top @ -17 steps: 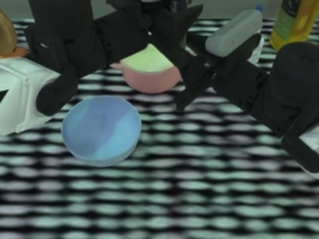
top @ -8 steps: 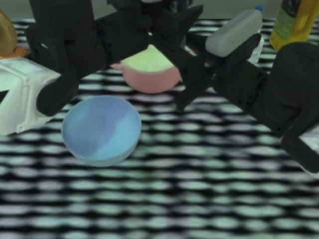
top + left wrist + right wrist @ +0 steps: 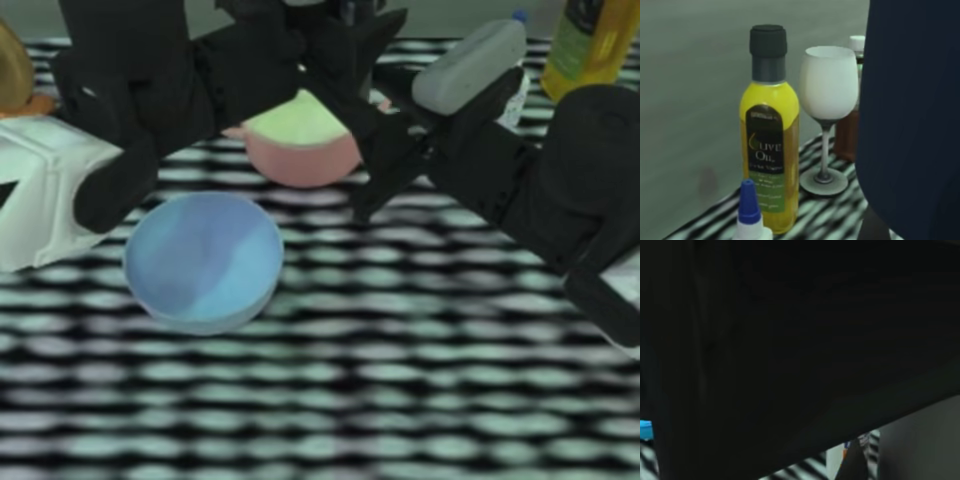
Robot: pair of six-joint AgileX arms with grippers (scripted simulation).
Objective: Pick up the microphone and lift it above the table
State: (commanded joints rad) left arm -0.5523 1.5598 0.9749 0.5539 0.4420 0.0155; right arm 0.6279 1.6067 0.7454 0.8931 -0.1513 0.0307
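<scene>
mic [image 3: 468, 66] is raised in the air near the far middle of the table [image 3: 400, 400], grey handle showing in top view, navy head filling left wrist view. can't tell either claw's state. right wrist view is dark.

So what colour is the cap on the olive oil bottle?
Dark grey, almost black. The olive oil bottle's cap shows best in the left wrist view.
</scene>
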